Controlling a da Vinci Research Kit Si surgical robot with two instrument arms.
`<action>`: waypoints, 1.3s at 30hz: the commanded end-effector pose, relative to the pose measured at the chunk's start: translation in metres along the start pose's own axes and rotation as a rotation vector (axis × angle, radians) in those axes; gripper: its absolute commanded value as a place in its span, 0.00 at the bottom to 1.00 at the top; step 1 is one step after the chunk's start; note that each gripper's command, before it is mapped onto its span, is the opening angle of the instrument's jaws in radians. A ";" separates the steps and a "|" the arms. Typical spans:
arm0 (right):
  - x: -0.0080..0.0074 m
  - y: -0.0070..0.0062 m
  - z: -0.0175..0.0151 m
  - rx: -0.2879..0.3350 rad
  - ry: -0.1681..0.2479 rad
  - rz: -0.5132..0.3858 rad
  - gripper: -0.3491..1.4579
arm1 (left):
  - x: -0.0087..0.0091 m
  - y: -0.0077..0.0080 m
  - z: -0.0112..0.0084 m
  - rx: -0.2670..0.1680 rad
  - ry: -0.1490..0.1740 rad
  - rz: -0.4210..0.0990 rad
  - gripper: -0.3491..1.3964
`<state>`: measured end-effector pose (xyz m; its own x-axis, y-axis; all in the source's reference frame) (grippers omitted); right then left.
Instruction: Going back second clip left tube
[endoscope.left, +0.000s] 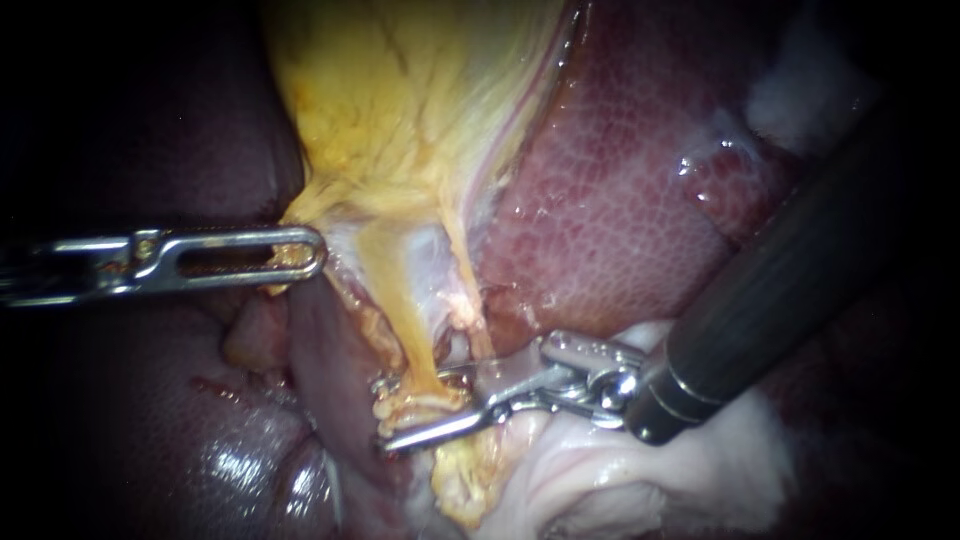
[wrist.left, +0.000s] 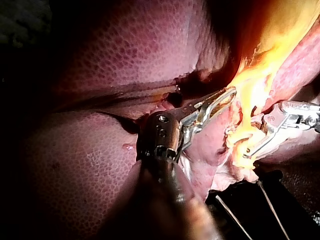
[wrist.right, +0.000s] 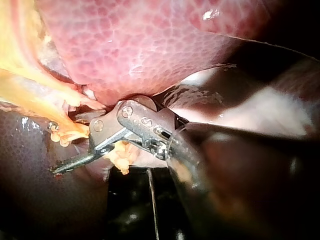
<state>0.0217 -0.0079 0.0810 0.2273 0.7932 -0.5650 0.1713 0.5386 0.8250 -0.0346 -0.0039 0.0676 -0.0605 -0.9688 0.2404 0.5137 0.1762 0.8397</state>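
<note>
Left tube (endoscope.left: 395, 312), the yellow strand, runs down from gallbladder (endoscope.left: 400, 110) w/ liver (endoscope.left: 620, 200) beside it. Its lower end lies between the right instrument (endoscope.left: 425, 408) jaws, which stand open w/ a clear gap, straddling it. A small pale clip (endoscope.left: 383, 384) shows on the tube just beside them. Left instrument (endoscope.left: 310, 252) jaws are closed on the gallbladder's yellow edge, well apart from the right instrument.

bright centre, dark margins.
endoscope light falls strongest on the gallbladder (endoscope.left: 400, 120), fading to black at both sides; wet glare spots on the liver (endoscope.left: 600, 220); the shaft of the right instrument (endoscope.left: 470, 395) fades into shadow; left wrist view overexposes the gallbladder.
</note>
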 end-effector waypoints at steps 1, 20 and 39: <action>0.0000 0.0000 0.0000 0.001 0.000 -0.001 0.52 | 0.0000 0.0000 0.0000 0.000 0.000 0.000 0.00; 0.0015 0.0028 -0.0026 -0.025 0.024 -0.053 0.52 | 0.0000 -0.0001 0.0000 0.000 0.000 0.000 0.00; 0.0051 -0.0028 -0.0149 -0.031 0.030 -0.084 0.52 | 0.0001 -0.0001 -0.0001 0.000 0.000 0.000 0.00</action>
<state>0.0070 -0.0003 0.0750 0.1797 0.7420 -0.6459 0.1552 0.6269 0.7635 -0.0345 -0.0040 0.0673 -0.0606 -0.9686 0.2410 0.5134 0.1768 0.8397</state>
